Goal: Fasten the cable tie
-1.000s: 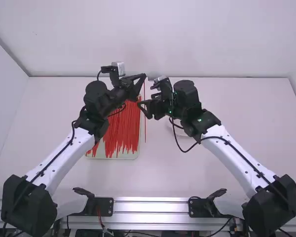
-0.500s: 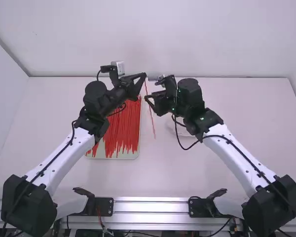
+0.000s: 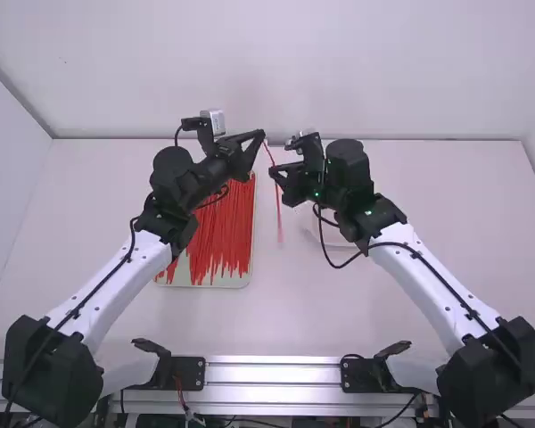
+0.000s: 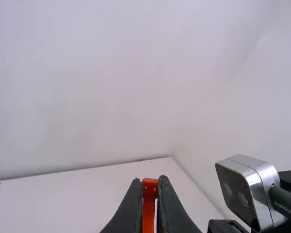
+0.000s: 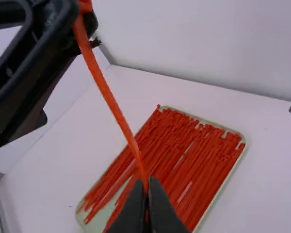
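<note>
White desk from above: a tray of spare ties lies left of middle. The left claw pinches the upper end of one red cable tie, held off the desk, with the right claw just below.

Left wrist view: the left claw is clamped on the tie's end.

Right wrist view: the right claw is closed on the strap, which slants up to the left claw above the tray.

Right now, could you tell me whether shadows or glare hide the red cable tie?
High view: soft even light, faint shadows, the thin red plastic cable tie stands out on the white table. Left wrist view: no glare on the tie end in the left hand. Right wrist view: none where the right hand grips it.
</note>
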You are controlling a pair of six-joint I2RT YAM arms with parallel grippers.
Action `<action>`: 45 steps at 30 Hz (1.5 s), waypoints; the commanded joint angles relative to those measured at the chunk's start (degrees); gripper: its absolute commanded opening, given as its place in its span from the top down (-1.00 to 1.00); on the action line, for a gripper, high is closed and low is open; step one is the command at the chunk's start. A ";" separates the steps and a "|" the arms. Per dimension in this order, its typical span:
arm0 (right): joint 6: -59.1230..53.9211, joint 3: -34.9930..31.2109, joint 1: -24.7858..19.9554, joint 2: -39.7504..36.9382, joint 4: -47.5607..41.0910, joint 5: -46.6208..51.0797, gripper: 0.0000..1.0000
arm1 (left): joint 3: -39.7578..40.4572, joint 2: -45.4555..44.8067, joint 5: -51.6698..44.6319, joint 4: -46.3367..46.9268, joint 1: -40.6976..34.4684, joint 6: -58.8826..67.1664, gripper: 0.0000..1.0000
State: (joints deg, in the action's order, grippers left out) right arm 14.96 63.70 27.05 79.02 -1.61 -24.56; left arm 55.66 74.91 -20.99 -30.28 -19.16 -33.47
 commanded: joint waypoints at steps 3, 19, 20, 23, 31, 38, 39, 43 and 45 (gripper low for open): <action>0.09 1.88 -0.02 0.48 0.07 0.15 1.00 | 1.38 0.20 1.20 0.02 -0.76 -0.20 0.85; -8.02 1.92 -7.15 0.37 -0.11 -14.27 1.00 | 4.28 0.20 -12.26 0.02 10.93 5.40 -0.61; -8.48 1.92 -7.98 0.37 0.31 -15.21 1.00 | 4.74 0.20 -13.94 0.02 11.72 6.38 -0.84; -8.98 1.92 -10.23 0.37 2.69 -17.11 1.00 | 6.43 0.66 -17.66 0.22 13.09 9.18 -0.98; -11.82 1.90 -15.23 0.37 13.60 -25.11 1.00 | 17.55 5.49 -33.57 6.93 13.16 16.59 -0.98; -13.75 1.90 -15.76 0.37 21.64 -30.95 1.00 | 25.51 12.09 -50.47 3.26 11.82 17.16 -0.98; -13.60 1.90 -15.69 0.37 22.67 -31.63 1.00 | 25.90 12.72 -51.67 1.64 11.37 16.28 -0.97; -12.00 1.90 -14.78 0.37 27.85 -35.36 1.00 | 26.77 14.08 -53.59 -5.86 9.66 10.58 -0.98; -10.86 1.90 -14.32 0.37 30.32 -36.22 1.00 | 26.91 14.10 -53.66 -8.74 8.92 8.15 -0.98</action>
State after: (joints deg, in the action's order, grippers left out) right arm 2.61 63.70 12.08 79.07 27.53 -57.43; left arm 80.62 89.14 -71.00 -37.32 -9.45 -21.41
